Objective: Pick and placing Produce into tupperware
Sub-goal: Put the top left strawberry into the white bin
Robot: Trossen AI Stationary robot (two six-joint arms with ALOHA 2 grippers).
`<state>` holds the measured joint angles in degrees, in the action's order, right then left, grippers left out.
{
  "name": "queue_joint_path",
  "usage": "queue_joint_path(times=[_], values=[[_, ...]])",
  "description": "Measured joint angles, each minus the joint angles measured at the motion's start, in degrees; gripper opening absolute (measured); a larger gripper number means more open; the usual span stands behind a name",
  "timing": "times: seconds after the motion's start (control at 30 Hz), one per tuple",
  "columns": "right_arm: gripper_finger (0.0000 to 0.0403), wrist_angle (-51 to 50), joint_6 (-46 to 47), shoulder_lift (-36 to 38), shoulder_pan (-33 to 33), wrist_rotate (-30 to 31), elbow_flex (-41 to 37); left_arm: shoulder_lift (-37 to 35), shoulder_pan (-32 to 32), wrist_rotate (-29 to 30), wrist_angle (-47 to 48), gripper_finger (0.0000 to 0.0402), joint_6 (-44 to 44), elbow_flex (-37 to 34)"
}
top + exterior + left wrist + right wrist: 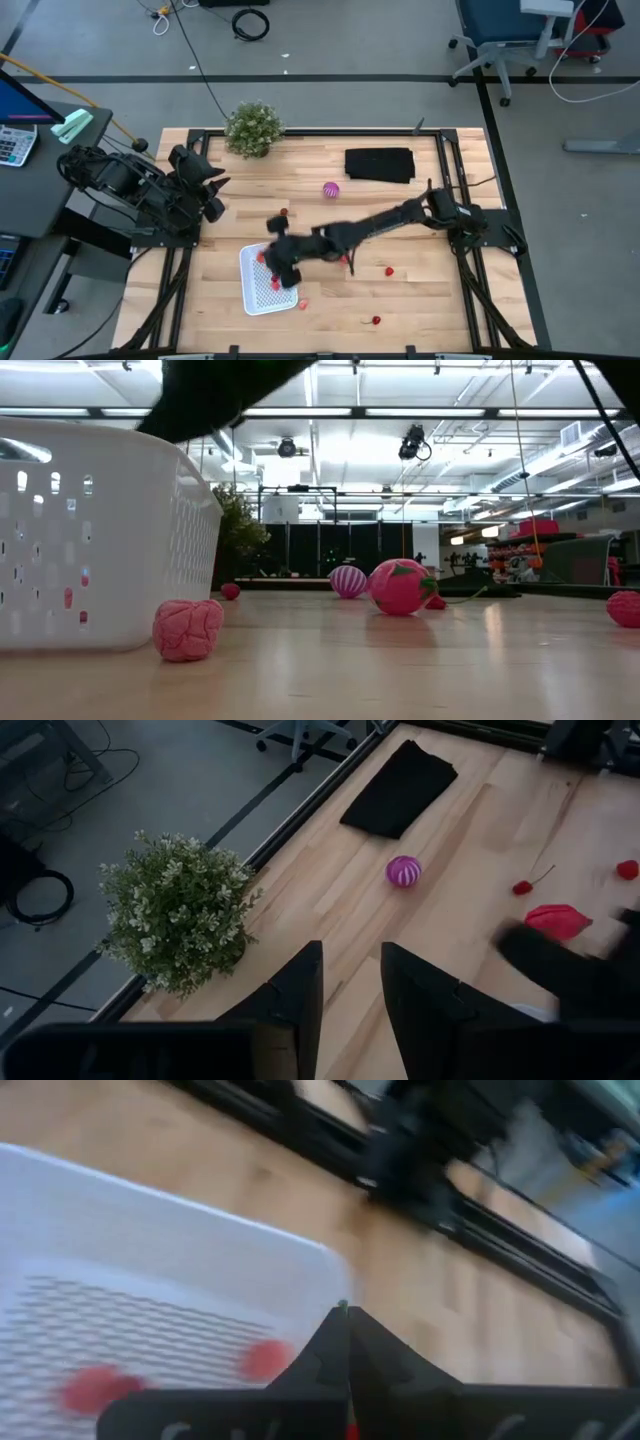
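The white tupperware (262, 290) stands near the table's front left; it also shows in the right wrist view (150, 1250), with two red pieces (95, 1385) on its mesh base. My right gripper (282, 262), shut, hovers over the container's far right corner (343, 1312). Loose produce lies on the wood: a purple ball (331, 190), a red oblong (558, 920), and small red pieces (390, 270) (376, 320). A pink piece (188, 628) lies against the container's wall. My left gripper (350, 990) is open and empty at the table's left edge (200, 190). My right gripper shows a thin red sliver (350, 1428) in the seam between its shut fingers, far back from the tips. I cannot tell whether this is a held piece. The fingers slant down over the container's corner, clear of its rim.
A bushy green plant (252, 128) stands at the far left and a flat black cloth (380, 164) lies at the far middle. The right arm (400, 215) stretches across the table's middle. Bare wood lies along the near right.
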<state>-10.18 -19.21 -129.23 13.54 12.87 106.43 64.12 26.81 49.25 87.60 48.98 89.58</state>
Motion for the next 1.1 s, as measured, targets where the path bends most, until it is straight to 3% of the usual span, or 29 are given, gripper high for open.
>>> queue_joint_path(times=[0.4,0.63,0.8,1.1], values=[[0.0001,-0.7,3.6,-0.5,6.9,-2.8,-0.2,0.0,0.0,0.0,0.0,0.0110,3.1,0.0],[0.0003,-1.9,17.1,-0.5,8.5,-9.4,-1.1,0.0,0.1,0.0,0.0,0.0110,7.2,0.0],[0.0008,-2.1,15.3,-0.6,9.4,-10.0,-4.9,0.0,0.1,0.0,-0.7,0.0110,7.4,0.0],[0.0099,-0.9,15.6,-0.6,7.5,-12.7,-5.7,0.0,0.0,0.0,-1.0,0.0110,7.3,0.0]])
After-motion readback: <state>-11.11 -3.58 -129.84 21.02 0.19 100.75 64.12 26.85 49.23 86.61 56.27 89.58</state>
